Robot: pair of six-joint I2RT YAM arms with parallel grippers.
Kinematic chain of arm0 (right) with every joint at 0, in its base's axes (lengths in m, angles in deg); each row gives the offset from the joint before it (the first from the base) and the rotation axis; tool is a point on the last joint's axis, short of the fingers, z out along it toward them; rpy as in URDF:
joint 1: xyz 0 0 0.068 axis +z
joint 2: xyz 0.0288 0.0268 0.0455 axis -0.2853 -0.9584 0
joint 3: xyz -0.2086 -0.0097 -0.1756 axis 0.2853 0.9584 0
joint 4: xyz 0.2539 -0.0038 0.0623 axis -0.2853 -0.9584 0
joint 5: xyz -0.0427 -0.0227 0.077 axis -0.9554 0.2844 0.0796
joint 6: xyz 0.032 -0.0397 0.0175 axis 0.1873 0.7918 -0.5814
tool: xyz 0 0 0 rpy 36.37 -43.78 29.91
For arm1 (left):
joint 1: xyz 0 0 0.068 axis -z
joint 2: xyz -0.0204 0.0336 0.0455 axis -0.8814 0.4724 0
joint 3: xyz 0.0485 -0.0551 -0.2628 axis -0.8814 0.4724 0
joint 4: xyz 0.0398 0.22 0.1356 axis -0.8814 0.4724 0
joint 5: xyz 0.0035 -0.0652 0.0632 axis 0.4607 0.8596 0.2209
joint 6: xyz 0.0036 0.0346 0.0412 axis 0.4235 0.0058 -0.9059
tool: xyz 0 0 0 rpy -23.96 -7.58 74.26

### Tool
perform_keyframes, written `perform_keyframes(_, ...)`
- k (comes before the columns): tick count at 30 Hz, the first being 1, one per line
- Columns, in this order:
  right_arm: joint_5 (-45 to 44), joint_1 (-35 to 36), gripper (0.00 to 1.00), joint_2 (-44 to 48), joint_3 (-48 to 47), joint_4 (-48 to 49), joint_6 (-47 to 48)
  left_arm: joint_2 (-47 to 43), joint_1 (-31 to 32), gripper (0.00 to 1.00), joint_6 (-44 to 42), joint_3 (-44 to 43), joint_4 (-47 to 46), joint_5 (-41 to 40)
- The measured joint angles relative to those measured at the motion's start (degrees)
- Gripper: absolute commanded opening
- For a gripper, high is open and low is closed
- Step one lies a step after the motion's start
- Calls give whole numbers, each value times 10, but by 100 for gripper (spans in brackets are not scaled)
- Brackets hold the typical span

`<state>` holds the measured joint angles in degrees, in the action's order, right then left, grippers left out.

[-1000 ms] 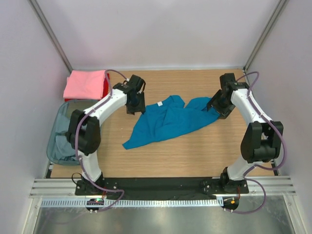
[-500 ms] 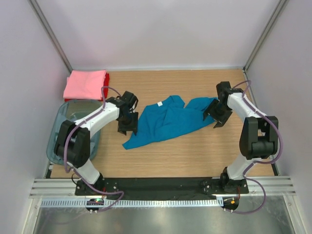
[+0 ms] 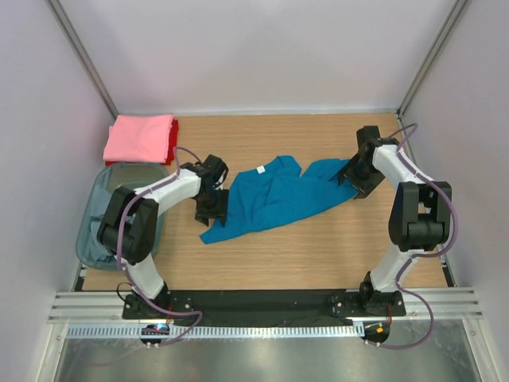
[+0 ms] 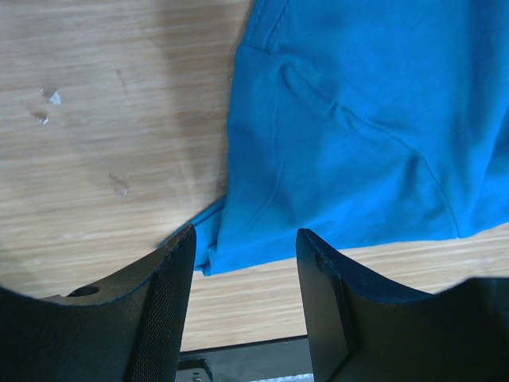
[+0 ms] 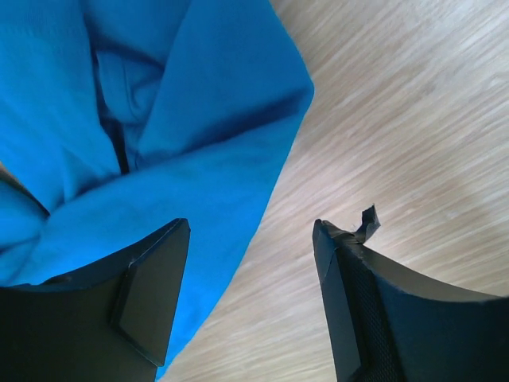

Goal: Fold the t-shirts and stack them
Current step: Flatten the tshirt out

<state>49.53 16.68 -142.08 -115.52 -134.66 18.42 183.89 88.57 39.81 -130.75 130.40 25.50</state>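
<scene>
Top external view shows the teal shirt [image 3: 270,199] crumpled on the table [image 3: 318,255], the left gripper [image 3: 213,208] at its near-left corner and the right gripper [image 3: 355,179] at its right end, both with jaws spread and empty. If either closes off the hem, it may pinch a loose fold or nothing, and bunch the teal shirt.

The wooden table [image 3: 318,255] bears a crumpled teal t-shirt [image 3: 270,199] and pink-over-red stack [image 3: 141,137].
</scene>
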Motion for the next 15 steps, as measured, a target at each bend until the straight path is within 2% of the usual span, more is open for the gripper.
perform_keyframes(7, -19, -23, 71, -55, -26, 9, -14, 37, 0, 51, -2, -15, -9, 12)
perform_keyframes(9, -22, -26, 71, -66, -26, 12, -14, 39, 0, 37, -1, -15, -11, 19)
perform_keyframes(10, -23, -27, 68, -70, -26, 13, -14, 40, 0, 27, 0, -15, -12, 22)
perform_keyframes(11, -24, -28, 62, -74, -26, 15, -13, 43, 0, 10, 0, -17, -12, 26)
perform_keyframes(12, -24, -28, 55, -77, -26, 16, -13, 46, 0, 4, -1, -21, -11, 30)
perform_keyframes(13, -25, -28, 39, -80, -28, 16, -13, 49, 0, 0, -2, -26, -12, 34)
perform_keyframes(15, -25, -28, 26, -86, -38, 13, -10, 52, 0, 0, 0, -37, -7, 41)
